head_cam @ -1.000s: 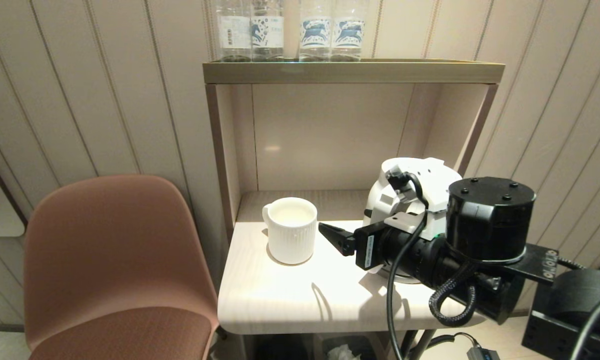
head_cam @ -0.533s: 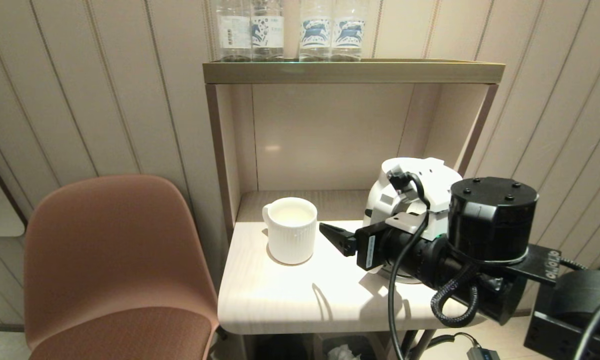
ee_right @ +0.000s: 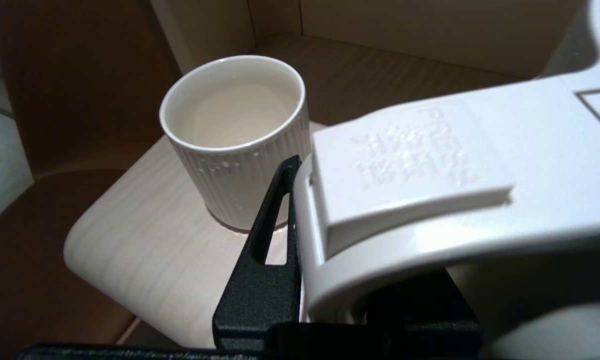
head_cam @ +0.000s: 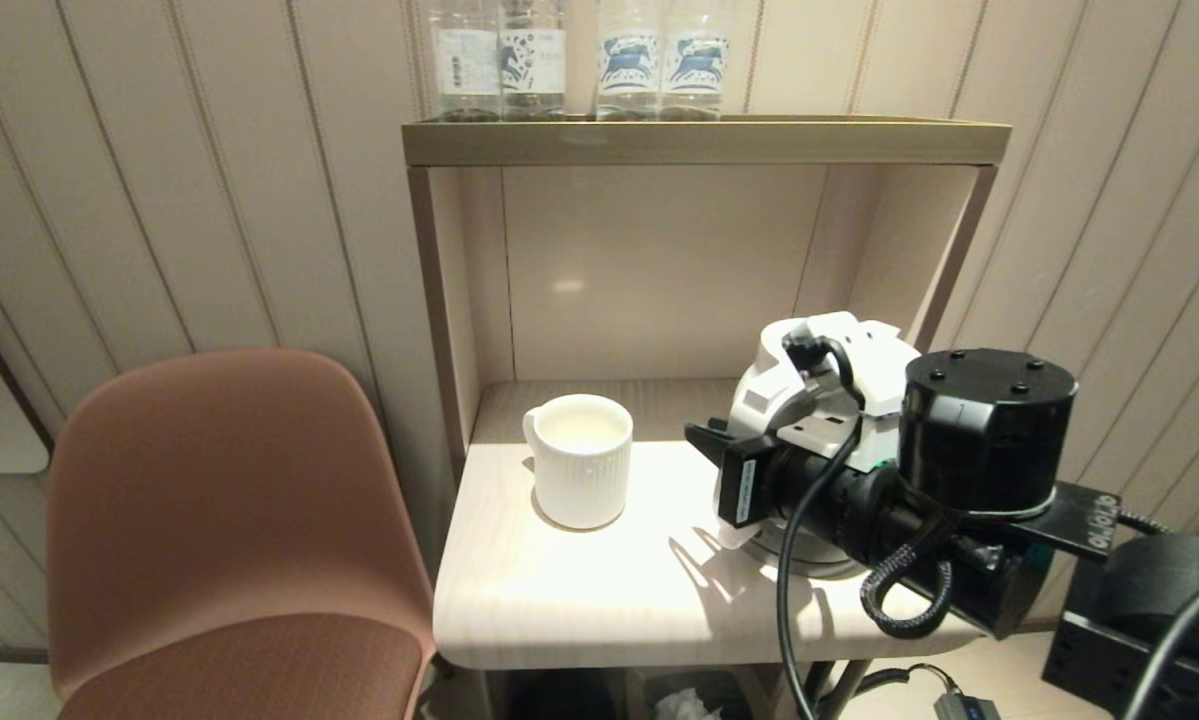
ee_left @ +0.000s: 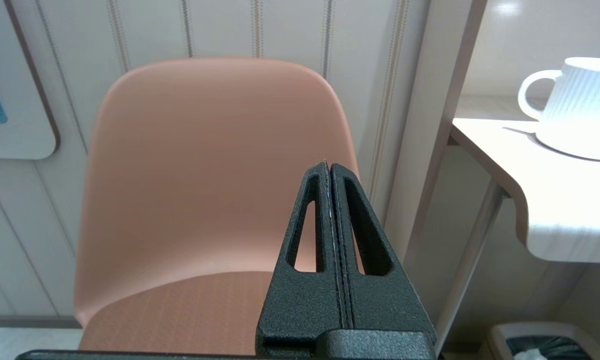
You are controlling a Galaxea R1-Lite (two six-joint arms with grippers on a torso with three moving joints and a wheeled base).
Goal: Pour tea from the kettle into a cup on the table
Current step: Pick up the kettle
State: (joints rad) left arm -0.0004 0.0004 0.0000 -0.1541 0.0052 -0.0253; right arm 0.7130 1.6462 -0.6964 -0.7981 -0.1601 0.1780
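The white kettle (head_cam: 764,378) stands on its round base at the right of the table (head_cam: 559,590). My right gripper (head_cam: 724,442) is shut on its loop handle (ee_right: 430,165). One black finger (ee_right: 267,240) presses the handle's side and the other is hidden under it. The ribbed white cup (head_cam: 579,460) stands upright to the kettle's left, a short gap from the gripper. In the right wrist view the cup (ee_right: 234,130) seems to hold pale liquid. My left gripper (ee_left: 330,170) is shut and empty, low beside the table, facing the chair.
A brown chair (head_cam: 219,520) stands left of the table. The shelf unit's brown-framed top (head_cam: 699,140) spans the table's back and carries several clear water bottles (head_cam: 579,60). A waste bin (ee_left: 545,342) sits under the table.
The right gripper's outstretched finger has drawn in from near the cup onto the kettle's handle, and the wrist has shifted slightly up. The cup has stayed in place, but the kettle has shifted slightly.
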